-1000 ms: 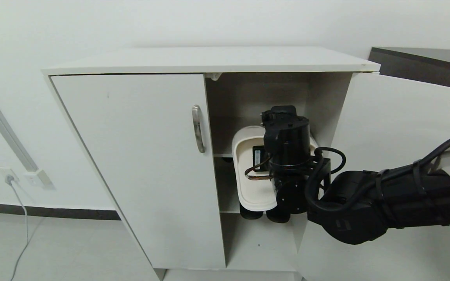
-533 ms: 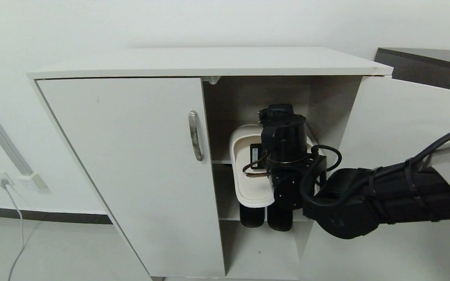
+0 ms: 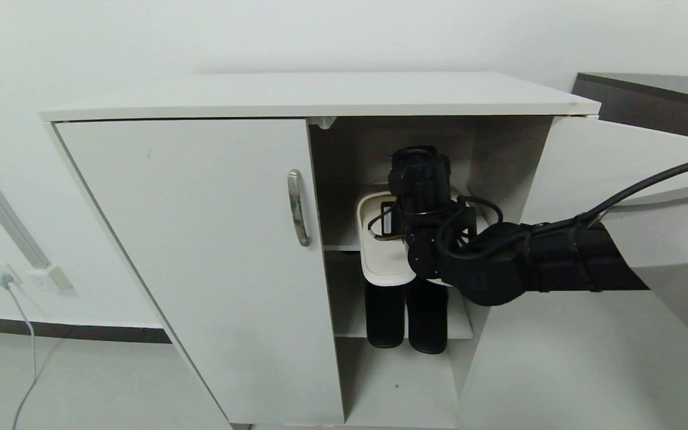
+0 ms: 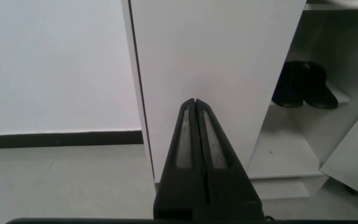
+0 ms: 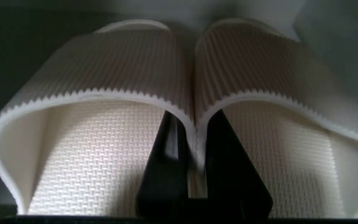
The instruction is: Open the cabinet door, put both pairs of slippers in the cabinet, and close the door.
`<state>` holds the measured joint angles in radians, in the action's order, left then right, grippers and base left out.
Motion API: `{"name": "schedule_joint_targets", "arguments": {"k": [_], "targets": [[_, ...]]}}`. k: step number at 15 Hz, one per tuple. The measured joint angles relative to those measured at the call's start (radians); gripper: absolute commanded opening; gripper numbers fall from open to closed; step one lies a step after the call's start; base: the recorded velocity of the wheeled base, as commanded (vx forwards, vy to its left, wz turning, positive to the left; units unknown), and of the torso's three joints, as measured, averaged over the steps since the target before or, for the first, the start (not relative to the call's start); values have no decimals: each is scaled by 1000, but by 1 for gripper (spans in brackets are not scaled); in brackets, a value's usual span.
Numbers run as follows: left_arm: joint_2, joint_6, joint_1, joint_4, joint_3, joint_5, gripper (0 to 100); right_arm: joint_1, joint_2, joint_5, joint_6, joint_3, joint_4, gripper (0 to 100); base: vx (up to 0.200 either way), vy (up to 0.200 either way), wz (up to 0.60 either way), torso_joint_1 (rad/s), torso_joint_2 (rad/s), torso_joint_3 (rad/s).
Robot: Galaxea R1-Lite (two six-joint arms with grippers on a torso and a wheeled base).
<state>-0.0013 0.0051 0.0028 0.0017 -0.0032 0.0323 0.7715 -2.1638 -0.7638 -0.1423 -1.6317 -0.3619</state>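
Note:
The white cabinet [image 3: 320, 92] stands with its right door [image 3: 607, 161] swung open and its left door [image 3: 189, 251] closed. My right gripper [image 5: 191, 165] is inside the open half, shut on the pair of white slippers [image 3: 383, 260], pinching their inner edges together [image 5: 194, 124]. The white slippers sit at the level of the upper shelf [image 3: 338, 246], heels sticking out toward me. A pair of black slippers [image 3: 407, 316] lies on the shelf below, also seen as black slippers [image 4: 306, 84] from the left wrist. My left gripper [image 4: 194, 106] is shut and empty, low in front of the closed left door.
A metal handle [image 3: 298, 207] is on the left door. The bottom compartment [image 3: 398, 382] holds nothing. A dark tabletop [image 3: 648, 98] stands behind the cabinet on the right. A wall socket with a cable [image 3: 5, 279] is at the far left.
The head camera shifted early on. Since then my right arm has pushed the white slippers deeper in at upper-shelf level, uncovering more of the black pair.

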Motion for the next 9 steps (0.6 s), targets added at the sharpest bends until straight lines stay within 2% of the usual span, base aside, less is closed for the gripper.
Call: {"name": "schedule_joint_targets", "arguments": {"k": [4, 9], "targets": [[0, 0, 0, 0, 0, 0, 0, -33, -66, 9, 0, -152, 77, 0, 0, 0, 0, 0, 0, 0], [0, -1, 1, 0, 0, 0, 0, -53, -103, 20, 0, -198, 78, 0, 0, 0, 0, 0, 0, 0]]}}
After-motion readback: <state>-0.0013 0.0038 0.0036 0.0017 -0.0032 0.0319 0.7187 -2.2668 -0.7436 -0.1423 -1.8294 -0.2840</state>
